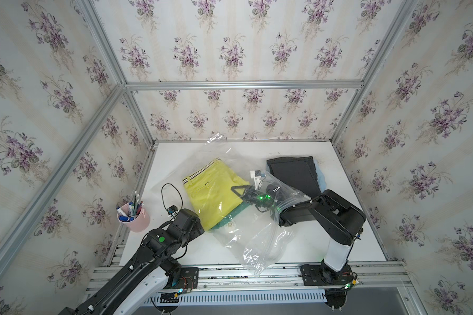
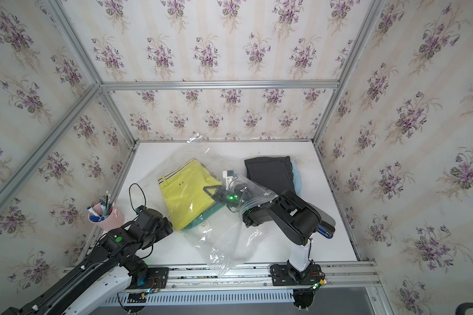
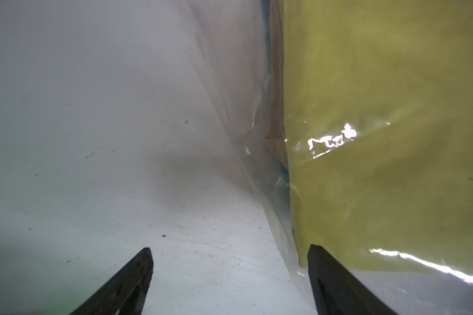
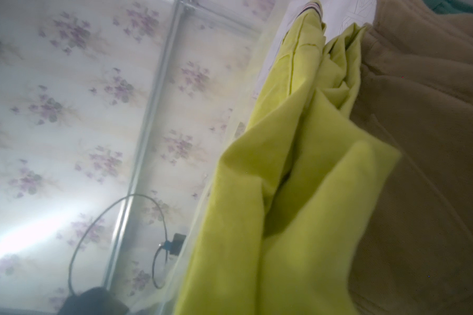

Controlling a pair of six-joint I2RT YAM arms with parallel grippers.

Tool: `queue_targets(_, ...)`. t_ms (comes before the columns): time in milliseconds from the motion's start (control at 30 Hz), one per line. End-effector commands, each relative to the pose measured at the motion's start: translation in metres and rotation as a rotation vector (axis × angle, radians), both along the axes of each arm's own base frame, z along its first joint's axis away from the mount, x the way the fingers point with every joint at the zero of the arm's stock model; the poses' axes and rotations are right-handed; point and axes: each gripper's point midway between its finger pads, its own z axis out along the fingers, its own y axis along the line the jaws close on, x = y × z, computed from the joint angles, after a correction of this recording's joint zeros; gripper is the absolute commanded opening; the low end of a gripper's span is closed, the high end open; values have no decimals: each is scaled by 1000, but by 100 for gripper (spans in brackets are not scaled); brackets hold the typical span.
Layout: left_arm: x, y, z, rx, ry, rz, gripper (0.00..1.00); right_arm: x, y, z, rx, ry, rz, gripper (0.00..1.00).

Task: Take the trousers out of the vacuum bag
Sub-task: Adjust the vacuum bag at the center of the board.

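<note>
White table (image 1: 347, 174) holds vacuum bag (image 1: 257, 245) enclosing yellow-green trousers (image 1: 213, 191).

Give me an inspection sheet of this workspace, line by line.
Surface: white table, lightly speckled.
Job's things: yellow-green trousers, teal trousers and tan trousers inside the vacuum bag; black trousers on light blue trousers outside.
Clutter: pink cup of pens.
Grippers: left gripper open at the bag's edge; right gripper shut inside it.
Cables: black cable loop on left gripper's wrist.
Surroundings: floral walls, aluminium frame.
</note>
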Motion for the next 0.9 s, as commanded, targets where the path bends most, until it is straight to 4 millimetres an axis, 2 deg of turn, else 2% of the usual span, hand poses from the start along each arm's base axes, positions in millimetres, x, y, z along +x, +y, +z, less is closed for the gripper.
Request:
queue_targets(0, 27, -18, 4, -132, -89, -21, 80, -8, 3, 17, 58, -47, 45, 0)
queue_targets(67, 34, -14, 1, -145, -109, 4, 72, -8, 3, 16, 57, -46, 47, 0)
queue_targets(200, 41, -3, -3, -146, -136, 47, 46, -8, 3, 16, 58, -47, 49, 0)
queue_targets(400, 51, 4, -3, -154, -169, 72, 18, -11, 6, 24, 82, -49, 72, 0)
queue_targets(633, 61, 12, -11, -160, -155, 91, 0, -23, 8, 49, 115, -69, 142, 0)
queue_targets(867, 66, 24, -8, -144, -167, 122, 0, -52, -7, 64, 117, -83, 209, 0)
